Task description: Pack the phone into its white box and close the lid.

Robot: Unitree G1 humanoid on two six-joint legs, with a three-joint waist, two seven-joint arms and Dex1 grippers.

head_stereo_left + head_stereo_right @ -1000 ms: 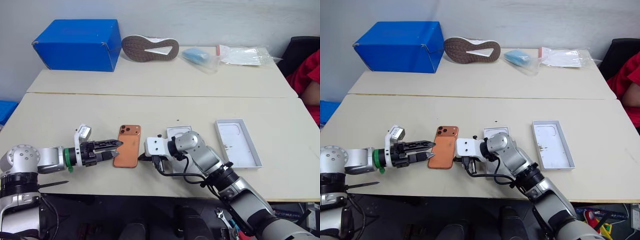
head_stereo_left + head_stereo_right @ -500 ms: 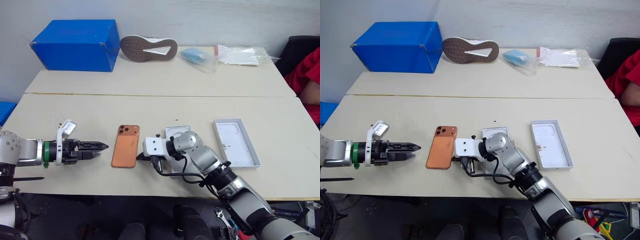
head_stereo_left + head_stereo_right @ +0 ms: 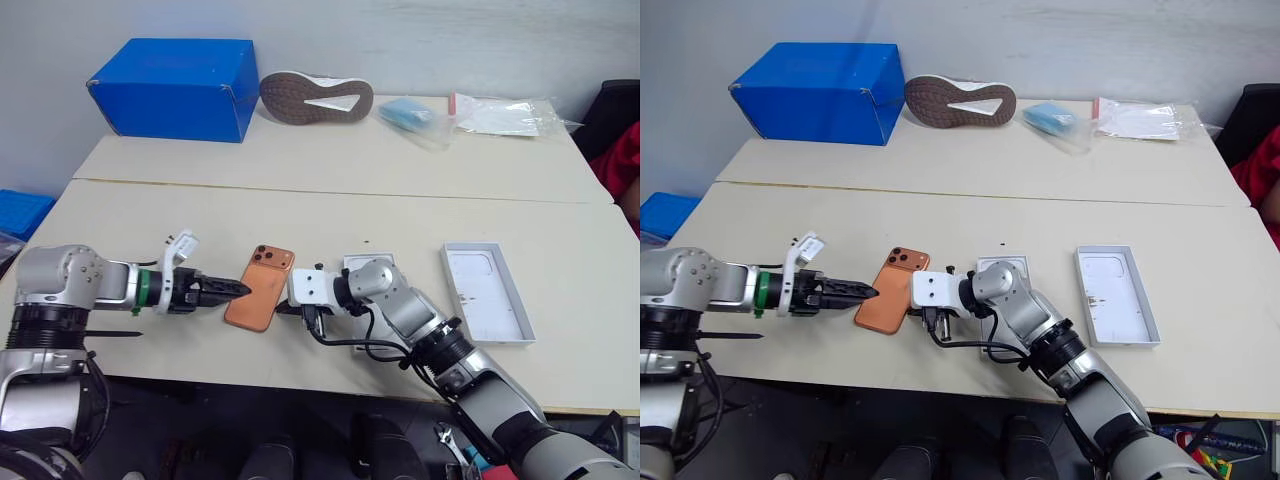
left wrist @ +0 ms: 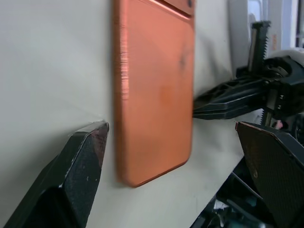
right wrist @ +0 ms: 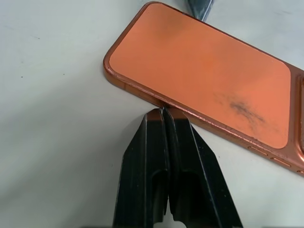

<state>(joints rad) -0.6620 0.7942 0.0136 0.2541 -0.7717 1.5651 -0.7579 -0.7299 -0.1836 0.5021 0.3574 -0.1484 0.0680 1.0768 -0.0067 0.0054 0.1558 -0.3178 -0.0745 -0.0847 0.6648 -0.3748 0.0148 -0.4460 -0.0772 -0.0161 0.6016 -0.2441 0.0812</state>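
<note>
The phone (image 3: 262,287) lies long axis one-to-seven on the tabletop (image 3: 330,210); left claw (image 3: 238,290), spread apart, flanks its nine o'clock edge; right claw (image 5: 163,112), pressed together, touches its three o'clock edge.

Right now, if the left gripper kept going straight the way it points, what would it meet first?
Most likely the phone. The left gripper has its fingers spread to either side of the phone's near end, so it would slide between them. Beyond, the shut right gripper sits at the phone's far edge.
</note>
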